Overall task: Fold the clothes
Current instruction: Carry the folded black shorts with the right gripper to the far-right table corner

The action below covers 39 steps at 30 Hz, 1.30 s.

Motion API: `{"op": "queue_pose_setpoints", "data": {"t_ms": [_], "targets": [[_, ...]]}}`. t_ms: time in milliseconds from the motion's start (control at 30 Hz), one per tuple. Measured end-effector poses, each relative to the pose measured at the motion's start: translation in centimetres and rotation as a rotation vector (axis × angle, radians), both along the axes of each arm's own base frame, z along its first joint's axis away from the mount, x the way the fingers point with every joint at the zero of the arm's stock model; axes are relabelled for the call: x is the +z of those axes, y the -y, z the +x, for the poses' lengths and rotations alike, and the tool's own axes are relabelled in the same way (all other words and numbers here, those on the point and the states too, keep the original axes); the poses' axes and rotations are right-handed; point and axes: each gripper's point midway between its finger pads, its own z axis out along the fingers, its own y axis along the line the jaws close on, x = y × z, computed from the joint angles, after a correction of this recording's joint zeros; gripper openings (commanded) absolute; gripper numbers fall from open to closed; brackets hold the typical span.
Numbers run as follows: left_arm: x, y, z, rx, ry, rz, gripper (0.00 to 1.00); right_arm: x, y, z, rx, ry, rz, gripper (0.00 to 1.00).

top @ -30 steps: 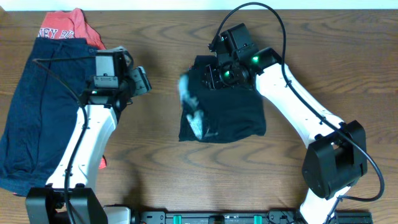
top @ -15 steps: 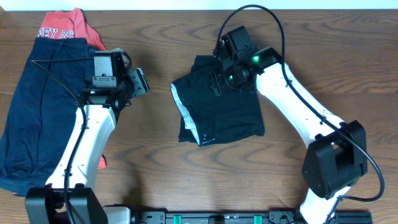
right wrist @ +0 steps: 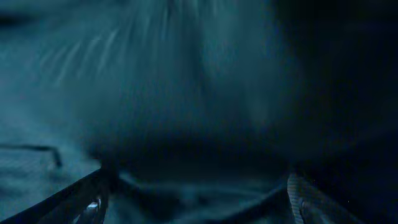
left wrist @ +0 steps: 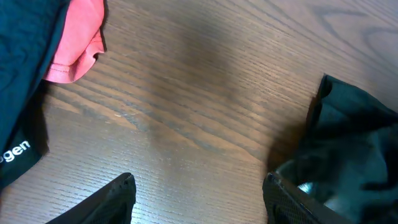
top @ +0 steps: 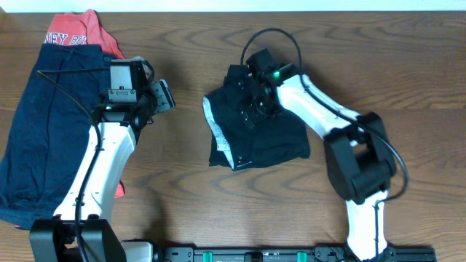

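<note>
One black garment (top: 271,140) beneath right tool (right wrist: 199,200)

Two arms in white and black.
Clad in smooth white shells along the left arm (top: 102,164) and right arm (top: 313,109), jointed with rounded black housings, bulkiest farthest back from each gripper. Capped with a boxy black block just behind the left gripper (top: 164,94) and the right gripper (top: 251,102). Lit by a small green light (top: 276,73) close behind the right gripper. Trailed by a thin black cable loop (top: 271,30) arching back from that wrist. Tipped with dark matte fingers (left wrist: 118,196), pale-edged on the left pair.
</note>
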Motion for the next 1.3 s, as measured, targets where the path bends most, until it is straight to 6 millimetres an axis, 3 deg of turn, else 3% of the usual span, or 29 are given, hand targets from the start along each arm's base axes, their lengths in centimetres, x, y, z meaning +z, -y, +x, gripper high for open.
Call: {"op": "queue_pose_setpoints", "data": {"t_ms": [267, 433, 533, 800, 967, 1100, 1300], "targets": [[0.0, 0.0, 0.0, 0.0, 0.0, 0.0, 0.68, -0.7, 0.6, 2.3, -0.04, 0.04, 0.018, 0.9], [0.0, 0.0, 0.0, 0.0, 0.0, 0.0, 0.68, -0.6, 3.4, 5.6, -0.128, 0.093, 0.042, 0.92], [0.0, 0.0, 0.0, 0.0, 0.0, 0.0, 0.68, -0.6, 7.3, 7.9, -0.218, 0.122, 0.04, 0.94], [0.0, 0.0, 0.0, 0.0, 0.0, 0.0, 0.68, -0.5, 23.0, 14.2, -0.475, 0.286, -0.006, 0.98], [0.0, 0.0, 0.0, 0.0, 0.0, 0.0, 0.68, -0.1, 31.3, 16.6, -0.591, 0.419, -0.039, 0.99], [0.0, 0.0, 0.0, 0.0, 0.0, 0.0, 0.68, 0.3, 35.4, 18.3, -0.637, 0.533, -0.064, 0.99], [0.0, 0.0, 0.0, 0.0, 0.0, 0.0, 0.68, 0.0, 37.3, 21.8, -0.627, 0.723, -0.072, 0.99]]}}
